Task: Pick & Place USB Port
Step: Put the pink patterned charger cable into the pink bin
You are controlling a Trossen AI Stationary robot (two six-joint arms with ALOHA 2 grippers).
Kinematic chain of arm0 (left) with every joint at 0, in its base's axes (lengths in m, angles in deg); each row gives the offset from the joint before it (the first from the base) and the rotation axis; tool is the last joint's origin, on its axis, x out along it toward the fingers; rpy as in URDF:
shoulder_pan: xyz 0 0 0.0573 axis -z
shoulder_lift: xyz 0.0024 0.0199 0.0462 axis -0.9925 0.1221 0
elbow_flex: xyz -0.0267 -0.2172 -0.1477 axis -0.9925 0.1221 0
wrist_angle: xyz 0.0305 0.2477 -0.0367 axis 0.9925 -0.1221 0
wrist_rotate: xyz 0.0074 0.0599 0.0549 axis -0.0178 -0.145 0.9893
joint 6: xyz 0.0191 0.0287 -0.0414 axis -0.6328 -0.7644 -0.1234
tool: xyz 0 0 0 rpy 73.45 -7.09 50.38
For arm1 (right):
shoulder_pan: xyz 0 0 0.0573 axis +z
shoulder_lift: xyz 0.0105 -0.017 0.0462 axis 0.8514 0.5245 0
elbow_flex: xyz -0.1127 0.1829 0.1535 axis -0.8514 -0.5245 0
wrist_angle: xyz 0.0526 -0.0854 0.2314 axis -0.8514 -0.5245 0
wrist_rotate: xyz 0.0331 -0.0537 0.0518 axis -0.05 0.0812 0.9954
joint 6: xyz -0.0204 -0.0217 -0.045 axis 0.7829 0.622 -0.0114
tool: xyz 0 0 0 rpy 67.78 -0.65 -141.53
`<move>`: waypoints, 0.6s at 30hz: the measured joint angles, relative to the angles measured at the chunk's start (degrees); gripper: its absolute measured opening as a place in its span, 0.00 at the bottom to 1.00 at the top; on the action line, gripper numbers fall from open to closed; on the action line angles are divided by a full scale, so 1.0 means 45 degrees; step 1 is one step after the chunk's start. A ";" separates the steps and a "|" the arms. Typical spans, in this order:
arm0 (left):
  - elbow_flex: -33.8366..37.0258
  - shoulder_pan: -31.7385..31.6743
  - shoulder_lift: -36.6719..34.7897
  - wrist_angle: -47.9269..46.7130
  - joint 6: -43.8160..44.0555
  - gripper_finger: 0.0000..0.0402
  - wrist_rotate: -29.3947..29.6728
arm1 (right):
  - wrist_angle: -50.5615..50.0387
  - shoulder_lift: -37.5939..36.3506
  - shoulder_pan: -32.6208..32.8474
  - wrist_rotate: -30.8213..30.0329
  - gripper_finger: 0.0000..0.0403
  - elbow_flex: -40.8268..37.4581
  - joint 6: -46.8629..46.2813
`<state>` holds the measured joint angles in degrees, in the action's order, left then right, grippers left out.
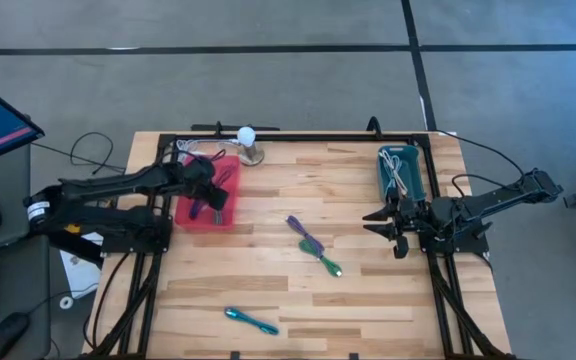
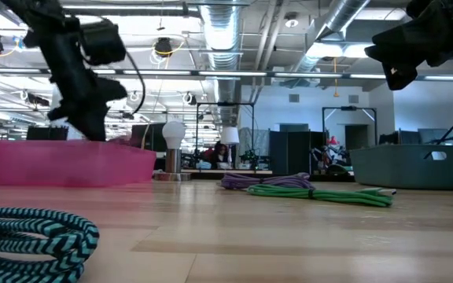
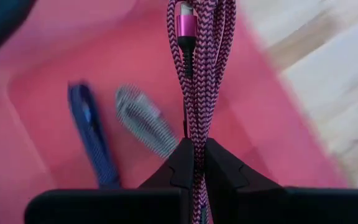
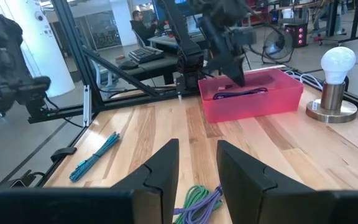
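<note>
A wooden bench point(image 1: 368, 290) is seen from above, with a dark robot arm at each side.

At the left, the left gripper point(image 1: 211, 190) hangs over a pink bin point(image 1: 230, 215) that sits near the bench's far left corner. Its fingers point(image 3: 219, 171) are closed tight on a pink braided USB cable point(image 3: 197, 81), pinching the looped strands between them so the cable's pink plug end sticks out just beyond the fingertips. The cable is directly in the gripper, above the bin's floor. Lying in the bin under it are a dark blue cable point(image 3: 92, 134) and a grey striped cable point(image 3: 145, 121), side by side and apart from the held one.

Just beside the bin, at the bench's far edge, a white light bulb on a round base point(image 1: 248, 142) stands upright.

Near the bench's near edge, left of centre, lies a teal cable point(image 1: 250, 320). Around the middle of the bench lies a purple cable point(image 1: 304, 235) with a green cable point(image 1: 326, 262) touching its end.

At the far right corner sits a teal bin point(image 1: 400, 172) holding a pale cable. Next to it, near the right edge, the right gripper point(image 1: 380, 222) waits above the wood with its fingers point(image 4: 160, 165) a little apart, holding nothing.
</note>
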<state>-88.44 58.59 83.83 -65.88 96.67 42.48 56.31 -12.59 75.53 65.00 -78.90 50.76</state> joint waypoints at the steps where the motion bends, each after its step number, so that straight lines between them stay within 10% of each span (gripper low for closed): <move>1: 0.0228 -0.0279 0.0000 0.0127 0.0003 0.04 -0.0275 | -0.0001 0.0000 -0.0004 0.0000 0.25 0.0000 0.0003; 18: 0.1887 -0.2854 0.0029 0.2295 -0.0433 0.05 -0.2054 | 0.0000 -0.0005 -0.0001 0.0000 0.25 0.0000 -0.0001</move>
<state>-79.95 45.75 83.96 -55.56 94.72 33.24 56.31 -12.61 75.52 65.00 -78.90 50.75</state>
